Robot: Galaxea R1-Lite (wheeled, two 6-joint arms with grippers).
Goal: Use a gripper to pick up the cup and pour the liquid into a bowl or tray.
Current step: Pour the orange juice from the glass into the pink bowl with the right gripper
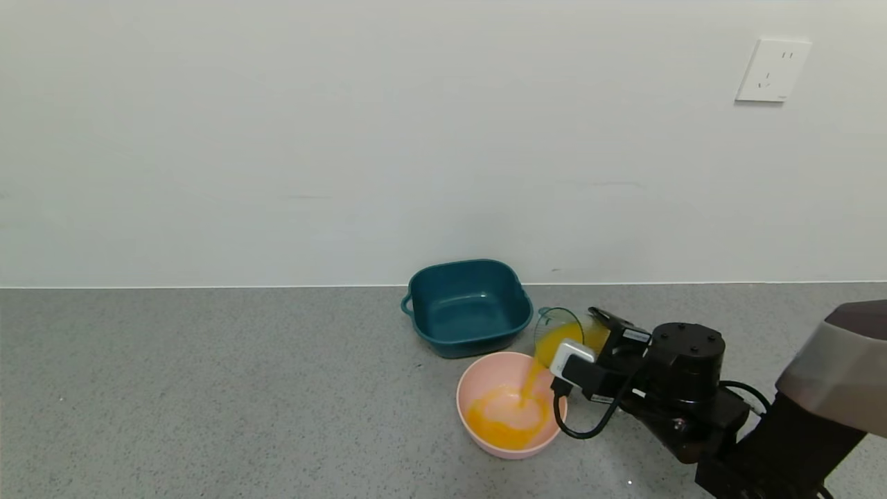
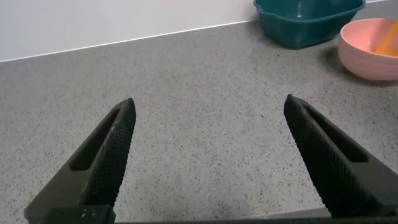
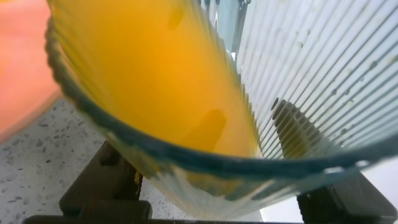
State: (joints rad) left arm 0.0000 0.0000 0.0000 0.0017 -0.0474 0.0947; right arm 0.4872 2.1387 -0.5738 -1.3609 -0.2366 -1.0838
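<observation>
My right gripper [image 1: 594, 331] is shut on the translucent blue-green cup [image 1: 558, 333] and holds it tipped on its side above the right rim of the pale pink bowl [image 1: 478, 378]. Orange-yellow liquid [image 1: 530, 382] runs from the cup's mouth in a thin stream into the bowl, where a pool [image 1: 508, 419] has gathered. In the right wrist view the ribbed cup [image 3: 311, 81] fills the picture with liquid [image 3: 149, 74] inside it, and both fingers show beside it. My left gripper [image 2: 208, 118] is open and empty over bare counter, away from the bowl [image 2: 364, 53].
A dark teal square basin [image 1: 466, 306] stands empty just behind the pink bowl, near the white wall; it also shows in the left wrist view [image 2: 308, 18]. The grey speckled counter [image 1: 208, 388] stretches to the left. A wall socket [image 1: 773, 69] sits high on the right.
</observation>
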